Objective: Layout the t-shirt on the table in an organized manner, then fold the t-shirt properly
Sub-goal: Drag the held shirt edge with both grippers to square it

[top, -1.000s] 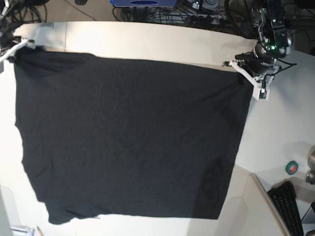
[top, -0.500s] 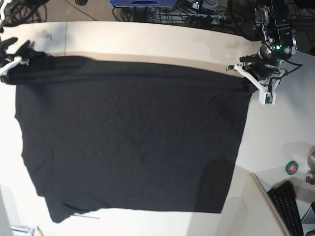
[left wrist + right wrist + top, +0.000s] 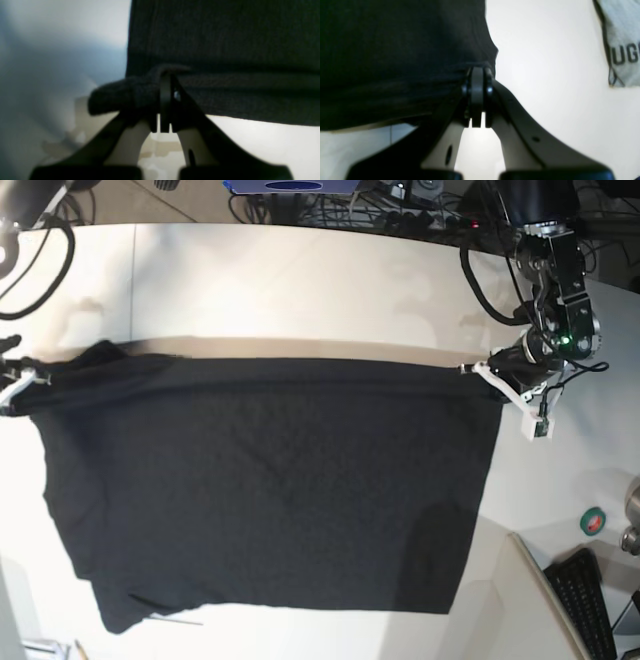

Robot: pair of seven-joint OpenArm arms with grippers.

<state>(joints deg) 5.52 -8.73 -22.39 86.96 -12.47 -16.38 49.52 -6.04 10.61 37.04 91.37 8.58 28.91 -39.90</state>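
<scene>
The black t-shirt hangs and lies spread over the off-white table, plain black side showing. Its far edge is stretched straight between my two grippers. In the base view my left gripper is at the shirt's far right corner, and my right gripper is at its far left corner. The left wrist view shows the left gripper shut on a bunched fold of the t-shirt. In the right wrist view the right gripper is shut on the t-shirt at its edge.
A black keyboard and a green tape roll lie at the near right. Cables and a blue object sit beyond the table's far edge. A grey printed cloth shows in the right wrist view.
Both grippers have pulled the shirt's far edge toward the near side of the table, baring more tabletop behind it. The near hem has stayed in place.
</scene>
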